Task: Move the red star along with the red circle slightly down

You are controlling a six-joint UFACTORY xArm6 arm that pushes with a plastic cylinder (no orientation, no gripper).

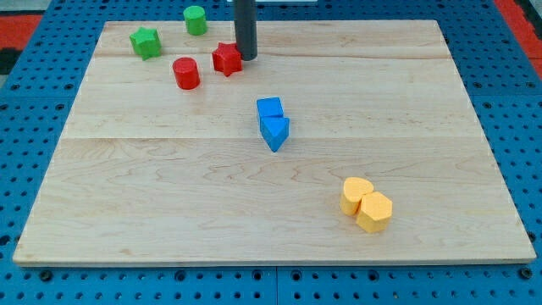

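Blocks near the board's bottom right and centre, yellow pair (366, 204) and blue pair (272, 123), sit well clear. Toward the top-left corner lie the red circle (185, 73) and red star (226, 58), the tip (246, 56) touching the star's right side. The rod has no jaws; a push from there would likely drive the star sideways into the circle rather than down.

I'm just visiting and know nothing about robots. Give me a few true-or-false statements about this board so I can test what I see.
1. My tip is right beside the red star, on its right in the view. True.
2. The red circle lies to the right of the red star. False: it lies to its left.
3. The two yellow blocks touch each other. True.
4. The two blue blocks sit at the view's top left. False: they are near the middle.
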